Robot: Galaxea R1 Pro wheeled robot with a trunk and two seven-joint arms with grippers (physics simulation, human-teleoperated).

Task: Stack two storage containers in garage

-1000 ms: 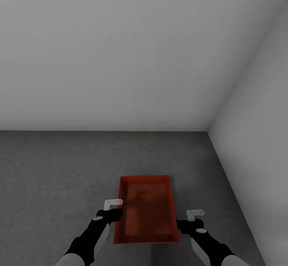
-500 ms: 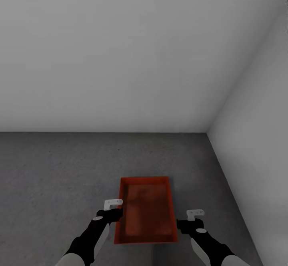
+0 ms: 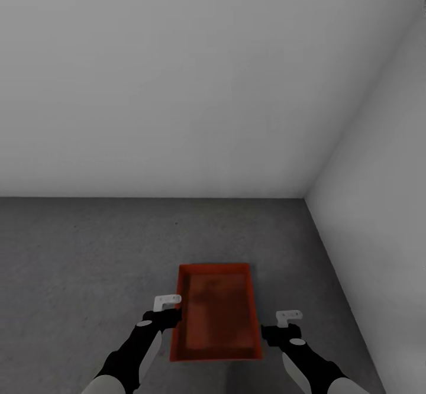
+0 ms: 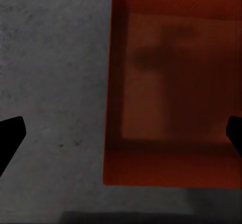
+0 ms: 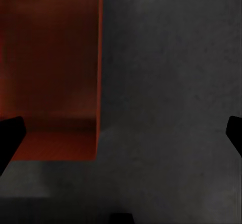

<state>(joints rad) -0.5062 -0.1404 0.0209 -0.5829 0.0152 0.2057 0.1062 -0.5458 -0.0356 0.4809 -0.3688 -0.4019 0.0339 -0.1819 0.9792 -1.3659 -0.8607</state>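
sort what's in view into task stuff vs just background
Job:
- storage container, orange-red, lying on the floor
- left gripper, open beside the container's left wall
- right gripper, open, off to the container's right

Background:
- white walls meeting at the corner

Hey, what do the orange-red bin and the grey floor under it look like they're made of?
The storage container looks like thin moulded plastic: uniform orange-red, thin straight walls, a dull sheen on its bottom. It is a simulator render, so this is only a guess. The floor looks like bare concrete: dark grey, matte, with a rough mottled speckle that shows in the left wrist view.
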